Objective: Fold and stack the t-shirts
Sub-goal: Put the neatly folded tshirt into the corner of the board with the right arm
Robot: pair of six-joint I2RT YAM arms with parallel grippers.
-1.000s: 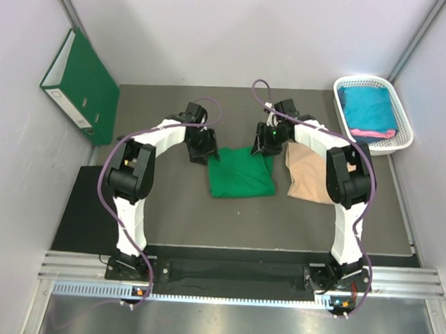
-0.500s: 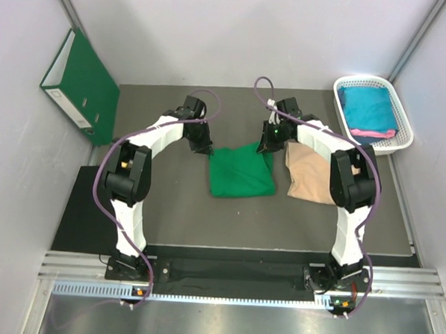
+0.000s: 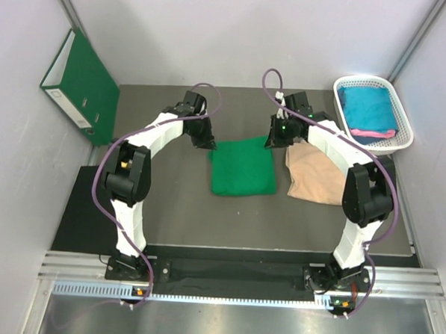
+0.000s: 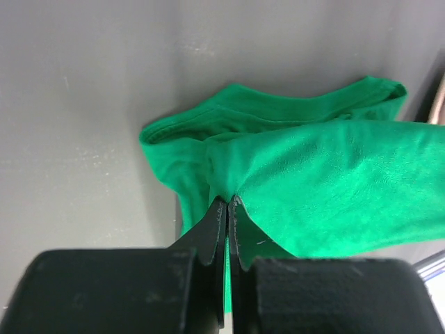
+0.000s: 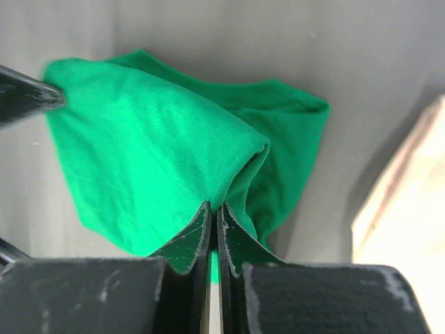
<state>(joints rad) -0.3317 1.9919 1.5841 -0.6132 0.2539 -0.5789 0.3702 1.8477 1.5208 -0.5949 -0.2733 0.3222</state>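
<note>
A bright green t-shirt (image 3: 242, 166) lies folded on the grey table, mid-scene. My left gripper (image 3: 207, 143) is shut on its far left corner, cloth pinched between the fingertips (image 4: 227, 203). At the far right corner my right gripper (image 3: 273, 142) is shut on the same green t-shirt (image 5: 160, 146), and the held edge is lifted off the layers beneath (image 4: 278, 111). A folded beige t-shirt (image 3: 312, 174) rests just right of the green one. Teal (image 3: 367, 107) and pink (image 3: 373, 133) t-shirts lie folded in a white basket (image 3: 402, 116).
A dark green binder (image 3: 81, 85) with a white spine leans against the left wall. The white basket stands at the back right corner. A black mat (image 3: 93, 212) covers the table's near left part. The cell's walls close in on both sides.
Both grippers have shut on the green t-shirt's far corners and pulled them back and apart, and the cloth's far edge is now lifted.
</note>
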